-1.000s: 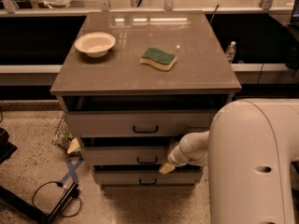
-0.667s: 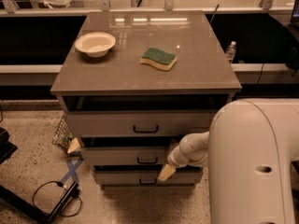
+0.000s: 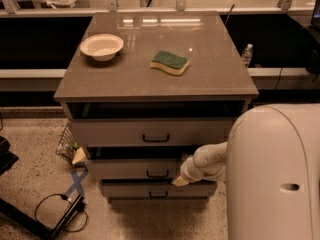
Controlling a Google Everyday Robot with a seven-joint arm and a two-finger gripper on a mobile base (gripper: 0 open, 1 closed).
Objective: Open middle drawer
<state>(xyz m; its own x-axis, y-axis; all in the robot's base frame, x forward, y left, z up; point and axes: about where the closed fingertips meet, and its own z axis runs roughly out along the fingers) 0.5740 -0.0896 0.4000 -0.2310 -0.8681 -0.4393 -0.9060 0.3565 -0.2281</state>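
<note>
The middle drawer [image 3: 135,169] is a shallow grey-beige front with a small black bar handle [image 3: 157,174] at its centre, between two similar drawers. A dark gap shows above its front. My gripper [image 3: 179,180] reaches in from the right on a pale arm [image 3: 212,160]. Its yellowish tip is just right of and slightly below the handle, at the drawer's lower edge. I cannot tell whether it touches the handle.
The top drawer [image 3: 155,132] stands out a little, with a dark gap under the countertop. The bottom drawer [image 3: 157,190] is below. A white bowl [image 3: 101,46] and a green-yellow sponge [image 3: 170,63] lie on the countertop [image 3: 215,74]. My large pale body [image 3: 275,174] fills the lower right. Cables [image 3: 60,209] lie on the floor at left.
My gripper tip dipped slightly and came back up to about where it was. The drawers have not visibly moved.
</note>
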